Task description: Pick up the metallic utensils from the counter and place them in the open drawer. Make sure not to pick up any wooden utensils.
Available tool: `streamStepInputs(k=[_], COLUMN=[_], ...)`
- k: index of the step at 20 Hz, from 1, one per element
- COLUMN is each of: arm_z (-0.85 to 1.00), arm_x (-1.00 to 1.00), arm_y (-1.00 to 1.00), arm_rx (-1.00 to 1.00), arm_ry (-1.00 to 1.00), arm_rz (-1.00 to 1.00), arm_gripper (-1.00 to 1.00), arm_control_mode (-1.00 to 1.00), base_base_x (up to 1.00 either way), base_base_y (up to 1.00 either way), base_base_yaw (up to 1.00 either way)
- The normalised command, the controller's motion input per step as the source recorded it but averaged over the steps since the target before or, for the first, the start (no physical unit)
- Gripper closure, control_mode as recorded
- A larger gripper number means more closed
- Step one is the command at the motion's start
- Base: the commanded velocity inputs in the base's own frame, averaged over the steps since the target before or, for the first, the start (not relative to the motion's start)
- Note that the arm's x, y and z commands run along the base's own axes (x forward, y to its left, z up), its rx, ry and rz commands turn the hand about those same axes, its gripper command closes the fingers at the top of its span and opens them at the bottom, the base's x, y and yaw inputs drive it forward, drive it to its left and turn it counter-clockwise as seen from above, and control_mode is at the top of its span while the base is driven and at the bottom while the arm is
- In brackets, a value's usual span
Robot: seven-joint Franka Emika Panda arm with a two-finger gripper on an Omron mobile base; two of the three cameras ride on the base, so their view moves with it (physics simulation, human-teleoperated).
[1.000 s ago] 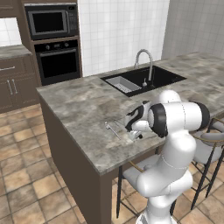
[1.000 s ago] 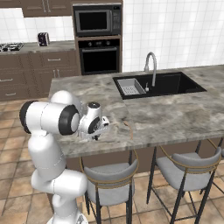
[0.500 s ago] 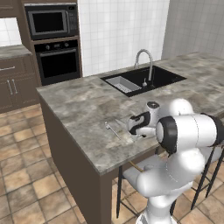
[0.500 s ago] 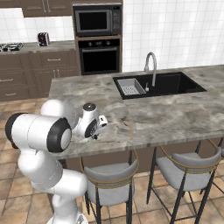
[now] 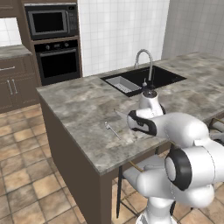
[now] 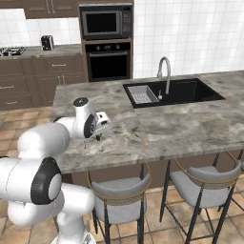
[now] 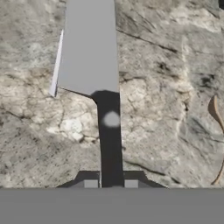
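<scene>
The knife [image 7: 94,57] is in my gripper [image 7: 110,183]: its black handle runs straight down between my two fingertips, which sit narrow against either side of it, and the broad silver blade points away from me over the marbled worktop [image 5: 83,109]. From the hand view I cannot say for sure how far the blade is above the stone, though it has risen with my hand and is held above the surface. So I judge the step in hand to be the carry of the knife to the drawer, with the pick already done; the drawer itself is not something I can make out here, so the next move calls for keeping the blade level, and then a swing down toward wherever the drawer stands open below the worktop edge. The fork [image 5: 112,130] lies on the worktop a little to my left, near the front edge, waiting its turn. At the right edge of the hand view a thin tan curve is likely the wooden spoon [image 7: 215,111], which I must leave alone; it lies near my path, so I should stay clear while turning. The sink [image 5: 144,78] and faucet [image 5: 145,61] are well apart behind.
</scene>
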Motion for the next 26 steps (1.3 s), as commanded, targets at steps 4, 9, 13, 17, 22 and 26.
streamStepInputs(k=[4, 9, 13, 17, 22, 26], arm_z=[0.89, 0.83, 0.61, -0.01, 0.0, 0.0], arm_x=[-0.18, -0.28, -0.43, -0.25, 0.0, 0.0], arm_y=[0.04, 0.0, 0.0, 0.02, 0.0, 0.0], arm_rx=[-0.03, 0.0, 0.0, 0.0, 0.0, 0.0], arm_ry=[0.01, 0.08, 0.16, 0.04, 0.0, 0.0], arm_rz=[0.0, 0.0, 0.0, 0.07, 0.0, 0.0], arm_gripper=[1.0, 1.0, 1.0, 1.0, 1.0, 1.0], arm_control_mode=[-1.0, -1.0, -1.0, 1.0, 1.0, 1.0], base_base_x=[0.0, 0.0, 0.0, -0.43, -0.79, -0.26], base_base_y=[0.0, 0.0, 0.0, 0.1, 0.61, 0.97], base_base_yaw=[0.0, 0.0, 0.0, 0.13, 0.35, 0.81])
